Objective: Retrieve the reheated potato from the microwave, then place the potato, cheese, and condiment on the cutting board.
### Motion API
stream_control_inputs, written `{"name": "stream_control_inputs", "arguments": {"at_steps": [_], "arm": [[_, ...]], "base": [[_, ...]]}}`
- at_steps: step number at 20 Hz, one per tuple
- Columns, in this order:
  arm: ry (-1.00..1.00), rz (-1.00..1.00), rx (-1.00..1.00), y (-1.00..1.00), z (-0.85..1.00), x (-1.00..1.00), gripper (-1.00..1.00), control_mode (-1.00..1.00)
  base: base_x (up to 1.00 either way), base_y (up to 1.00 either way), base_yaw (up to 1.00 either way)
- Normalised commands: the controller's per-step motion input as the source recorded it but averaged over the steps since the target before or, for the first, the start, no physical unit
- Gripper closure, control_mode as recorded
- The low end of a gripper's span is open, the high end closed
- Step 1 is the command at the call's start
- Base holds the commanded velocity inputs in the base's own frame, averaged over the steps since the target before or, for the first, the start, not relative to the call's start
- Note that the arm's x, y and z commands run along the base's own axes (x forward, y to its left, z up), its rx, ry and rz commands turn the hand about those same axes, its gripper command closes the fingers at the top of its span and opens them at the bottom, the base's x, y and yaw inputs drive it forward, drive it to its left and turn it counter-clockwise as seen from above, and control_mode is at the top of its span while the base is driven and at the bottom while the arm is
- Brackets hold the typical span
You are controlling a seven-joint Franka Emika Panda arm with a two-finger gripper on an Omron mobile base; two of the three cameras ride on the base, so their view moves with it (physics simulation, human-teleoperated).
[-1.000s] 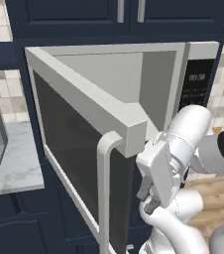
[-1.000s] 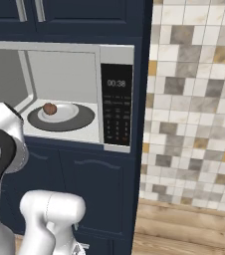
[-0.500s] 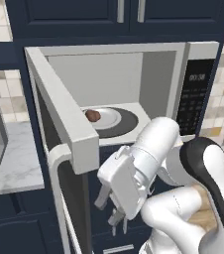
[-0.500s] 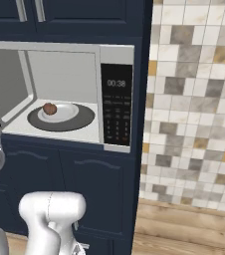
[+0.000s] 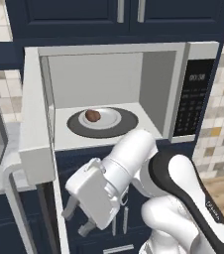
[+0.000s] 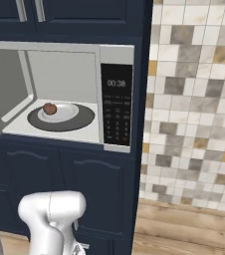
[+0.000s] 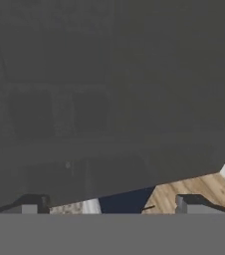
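We see the potato resting on the turntable plate inside the microwave, whose door stands swung wide, while below the microwave our fingers hang released, grasping nothing.

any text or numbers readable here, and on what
"00:38": the clock on the microwave keypad panel, clear in the right base view.
Keypad button labels below the clock: too small to read.
A small mark on the arm's dark lower cover: too blurred to read.
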Motion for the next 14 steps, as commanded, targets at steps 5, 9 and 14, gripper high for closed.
{"name": "stream_control_inputs", "arguments": {"at_steps": [5, 9, 14], "arm": [[-0.07, -0.02, 0.0, 0.44, -0.11, 0.1, -1.0, -1.0], [-0.11, -0.05, 0.0, 0.2, -0.06, 0.05, -1.0, -1.0], [-0.08, 0.0, 0.0, -0.36, 0.07, -0.01, -1.0, -1.0]], "base": [[0.0, 0.0, 0.0], [0.0, 0.0, 0.0], [0.0, 0.0, 0.0]]}}
